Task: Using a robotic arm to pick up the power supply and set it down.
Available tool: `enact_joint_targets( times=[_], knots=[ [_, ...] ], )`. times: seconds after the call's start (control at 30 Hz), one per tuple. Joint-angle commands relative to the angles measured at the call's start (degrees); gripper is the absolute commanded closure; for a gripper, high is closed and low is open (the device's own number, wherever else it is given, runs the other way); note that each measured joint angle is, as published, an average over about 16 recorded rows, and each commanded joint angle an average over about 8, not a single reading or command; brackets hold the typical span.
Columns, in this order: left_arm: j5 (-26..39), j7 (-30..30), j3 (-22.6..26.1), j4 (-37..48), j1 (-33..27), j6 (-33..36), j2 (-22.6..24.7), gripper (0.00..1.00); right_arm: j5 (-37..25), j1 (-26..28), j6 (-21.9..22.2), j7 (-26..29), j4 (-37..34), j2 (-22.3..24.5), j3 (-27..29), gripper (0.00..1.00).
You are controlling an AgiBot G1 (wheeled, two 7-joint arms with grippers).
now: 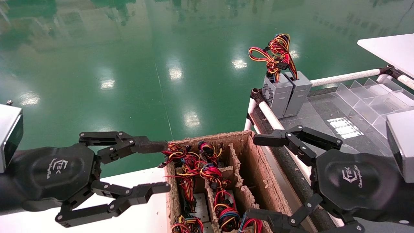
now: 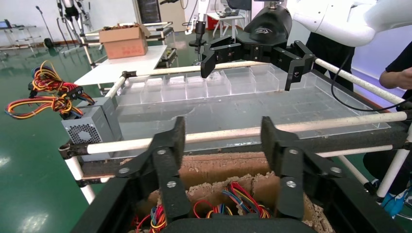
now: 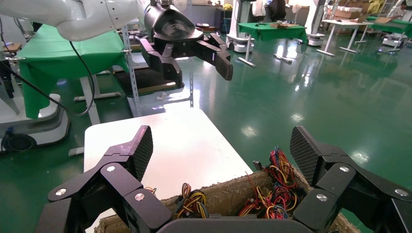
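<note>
With both black scissor-link grippers spread wide and empty, left (image 1: pixel 158 168) beside and right (image 1: pixel 258 176) over the divided cardboard box (image 1: pixel 258 174), I hold the right still and nearly level.

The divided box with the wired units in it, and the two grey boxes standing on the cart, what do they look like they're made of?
The divided box looks like raw brown cardboard or pulp board: matte, with fuzzy, crumbling edges and partitions. The two grey boxes look like painted or bare sheet metal: flat, dull grey faces, crisp folded corners and a perforated vent side. Their wires appear plastic-insulated, glossy red, yellow and black.
</note>
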Motion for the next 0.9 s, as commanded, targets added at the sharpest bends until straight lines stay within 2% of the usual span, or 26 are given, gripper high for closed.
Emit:
enact_joint_targets(
  times=[0.03, 0.8, 0.83, 0.9],
  knots=[
    [0.00, 0.00, 0.00, 0.00, 0.00, 0.00, 0.00, 1.00, 0.00, 0.00, 0.00, 0.00, 0.00, 0.00, 0.00, 0.00],
    [0.00, 0.00, 0.00, 0.00, 0.00, 0.00, 0.00, 1.00, 0.00, 0.00, 0.00, 0.00, 0.00, 0.00, 0.00, 0.00],
    [0.00, 0.00, 0.00, 0.00, 0.00, 0.00, 0.00, 0.98, 0.00, 0.00, 0.00, 0.00, 0.00, 0.00, 0.00, 0.00],
    [0.00, 0.00, 0.00, 0.00, 0.00, 0.00, 0.00, 0.76, 0.00, 0.00, 0.00, 0.00, 0.00, 0.00, 0.00, 0.00]
  ],
)
